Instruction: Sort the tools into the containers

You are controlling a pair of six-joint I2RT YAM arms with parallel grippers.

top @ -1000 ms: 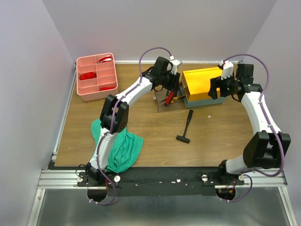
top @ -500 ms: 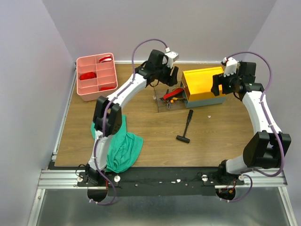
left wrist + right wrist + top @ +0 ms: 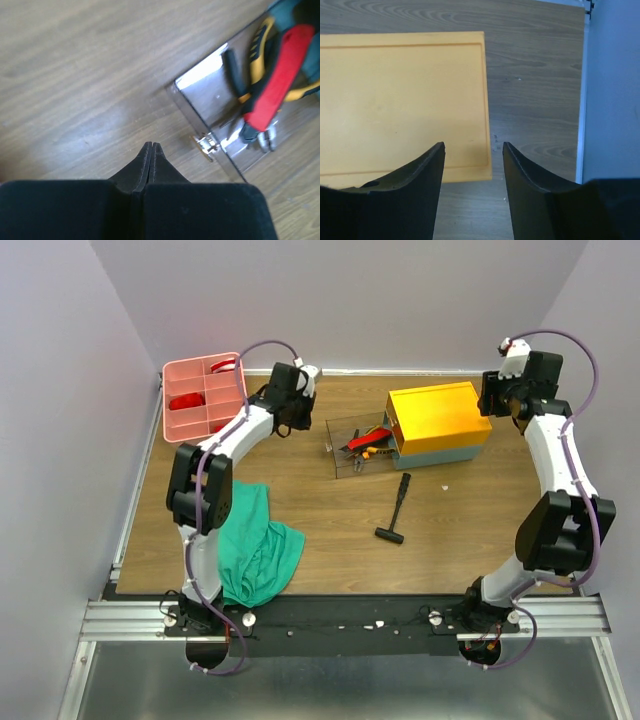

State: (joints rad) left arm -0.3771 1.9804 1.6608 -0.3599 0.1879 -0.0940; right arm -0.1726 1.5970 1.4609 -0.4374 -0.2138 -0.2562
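Observation:
The toolbox (image 3: 437, 415) has a yellow top (image 3: 402, 100) and a grey base, and its clear drawer (image 3: 343, 462) stands pulled out to the left. In the drawer lie a red utility knife and a yellow-handled tool (image 3: 260, 45). A black hammer (image 3: 397, 508) lies on the wood in front of the toolbox. The pink tray (image 3: 188, 447) at the back left holds red items. My left gripper (image 3: 151, 145) is shut and empty over bare wood, left of the drawer. My right gripper (image 3: 473, 145) is open and empty above the toolbox's right edge.
A green cloth (image 3: 255, 545) lies crumpled at the near left beside the left arm. The drawer's metal knob (image 3: 207, 146) sticks out close to my left fingertips. A wall (image 3: 610, 90) runs right beside the right gripper.
The left arm pulled back left from the drawer and shut, leaving the red utility knife inside. The right arm swung back and right off the toolbox, its jaws narrower.

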